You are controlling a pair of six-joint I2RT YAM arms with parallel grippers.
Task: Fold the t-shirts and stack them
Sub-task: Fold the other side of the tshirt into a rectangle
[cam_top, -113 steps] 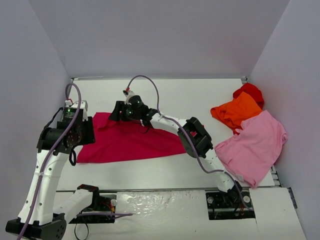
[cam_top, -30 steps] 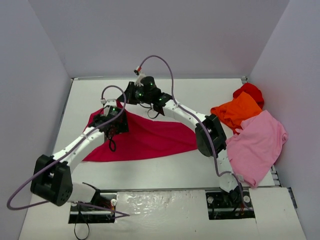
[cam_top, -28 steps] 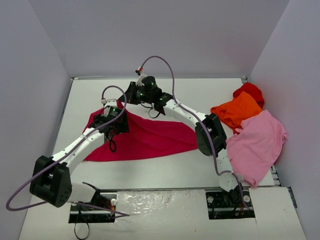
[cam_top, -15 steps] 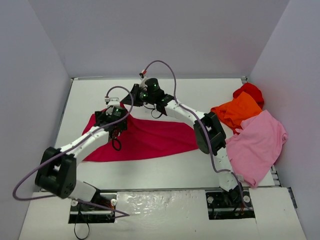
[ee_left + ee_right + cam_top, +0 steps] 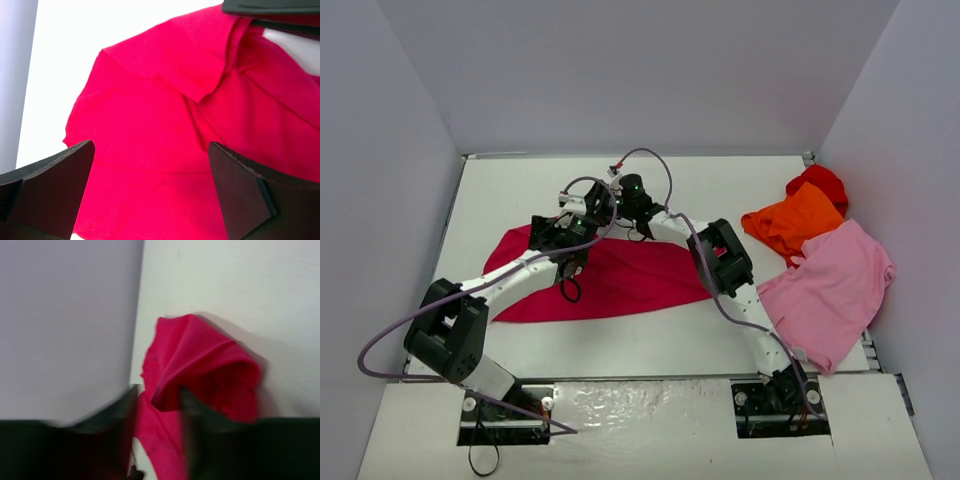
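The crimson t-shirt (image 5: 630,278) lies spread left of centre on the white table (image 5: 720,185), with its far edge bunched up under both grippers. My left gripper (image 5: 563,240) hovers over that far part, open wide with only creased, folded crimson cloth (image 5: 150,125) below its jaws (image 5: 150,192). My right gripper (image 5: 604,212) is just beside it; its blurred fingers (image 5: 117,432) stand apart with a hanging fold of the crimson cloth (image 5: 200,365) between them. The orange (image 5: 792,222), bright red (image 5: 820,183) and light pink (image 5: 832,285) t-shirts lie heaped at the right.
The grey side wall (image 5: 65,315) stands close behind the fold in the right wrist view. The two arms meet close together over the shirt's far edge. White walls enclose the table on three sides.
Both grippers have shifted right along the shirt's far edge. The right gripper's jaws, shut a second ago, have parted, and the raised peak of crimson cloth has sunk lower.
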